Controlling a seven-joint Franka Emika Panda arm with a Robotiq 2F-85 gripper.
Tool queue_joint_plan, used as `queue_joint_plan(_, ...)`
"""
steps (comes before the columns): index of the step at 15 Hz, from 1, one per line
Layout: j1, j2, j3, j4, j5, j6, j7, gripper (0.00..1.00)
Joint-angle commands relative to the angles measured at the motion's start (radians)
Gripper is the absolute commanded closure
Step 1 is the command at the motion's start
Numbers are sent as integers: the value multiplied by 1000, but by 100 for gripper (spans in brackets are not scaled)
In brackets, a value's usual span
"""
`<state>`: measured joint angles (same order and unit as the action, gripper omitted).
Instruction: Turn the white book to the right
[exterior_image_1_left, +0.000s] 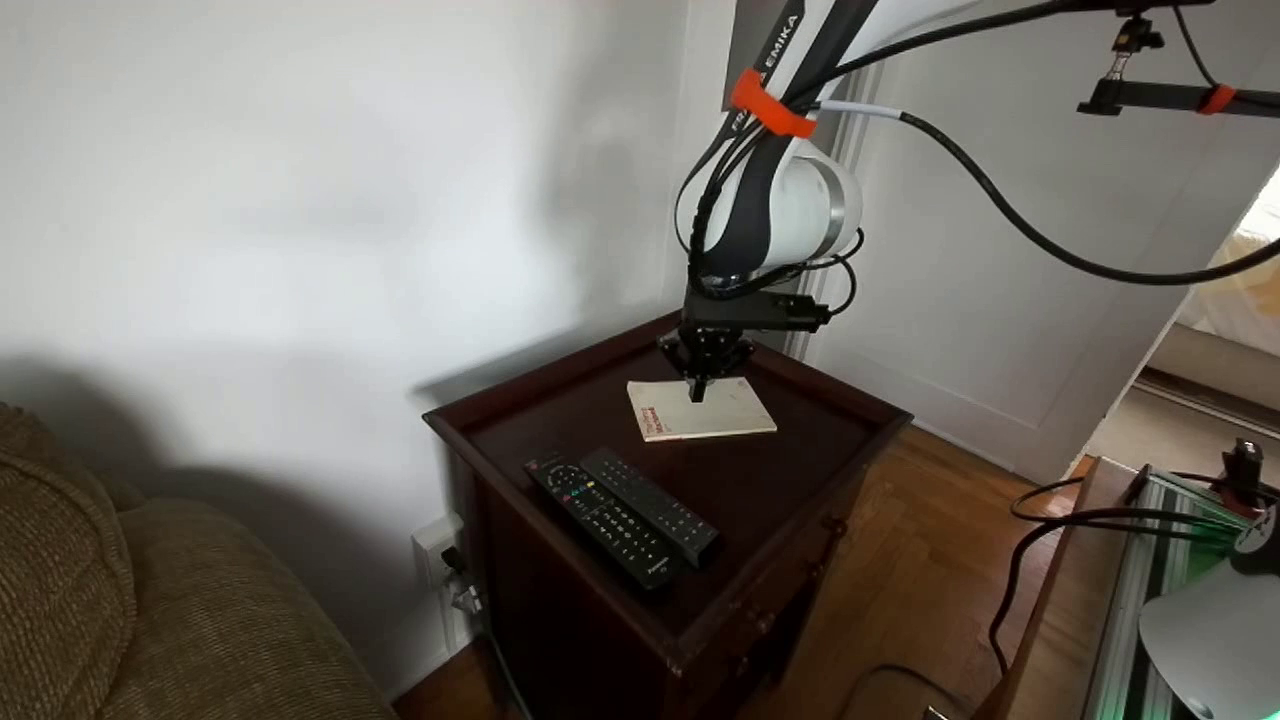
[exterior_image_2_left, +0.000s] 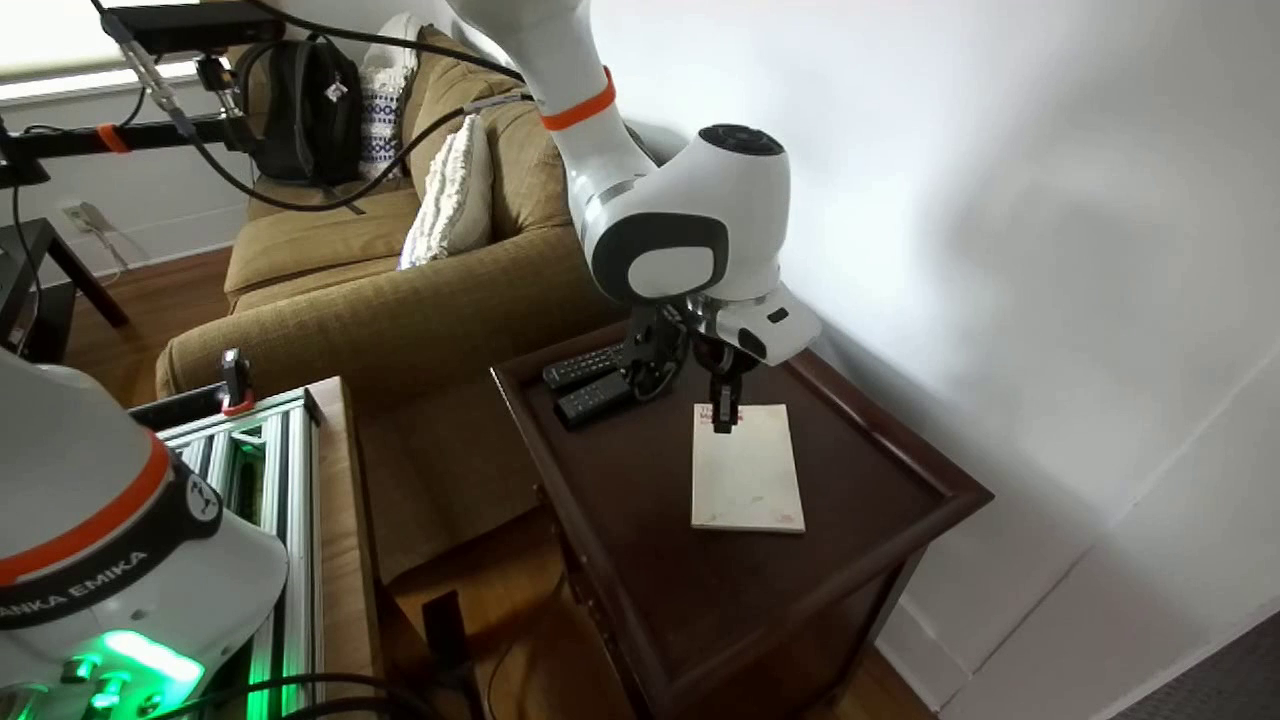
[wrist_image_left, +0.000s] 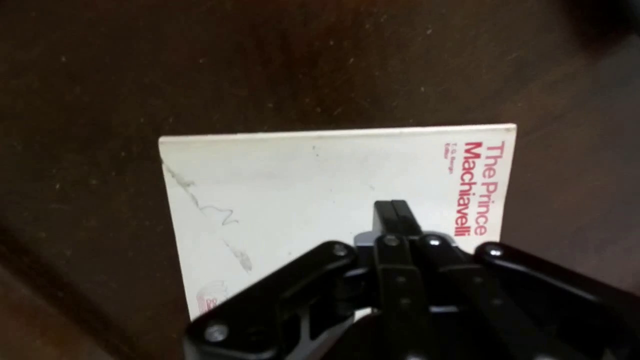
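The white book (exterior_image_1_left: 735, 415) lies flat on the dark wooden table (exterior_image_1_left: 780, 490). It also shows in an exterior view (exterior_image_2_left: 747, 480), with its long side running away from the title end. In the wrist view the book (wrist_image_left: 280, 185) has red title print at its right end, and the gripper hides its lower part. My gripper (wrist_image_left: 398, 204) is shut, with its fingertips together and nothing between them. It points down over the cover, nearer the title end, in both exterior views (exterior_image_1_left: 697, 395) (exterior_image_2_left: 724, 425). The tips do not touch the cover.
Two black remote controls (exterior_image_1_left: 600, 522) (exterior_image_1_left: 655, 503) lie side by side near one edge of the table. The table has a raised rim (exterior_image_2_left: 900, 440) and stands against a white wall (exterior_image_2_left: 1000, 250). A brown sofa (exterior_image_2_left: 430, 320) stands beside it.
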<state>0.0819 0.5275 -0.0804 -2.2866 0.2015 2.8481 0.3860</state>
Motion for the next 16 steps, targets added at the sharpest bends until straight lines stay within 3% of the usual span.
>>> queue_joint_plan(1, 45, 4, -56, 0, -120, 39, -68, 100)
queue_joint_plan(5, -24, 48, 11, 27, -165, 41, -241, 100)
queue_joint_plan(12, -19, 95, -28, 72, -330, 68, -438, 100)
queue_joint_plan(16, -104, 162, 20, 105, -328, 65, -535, 100)
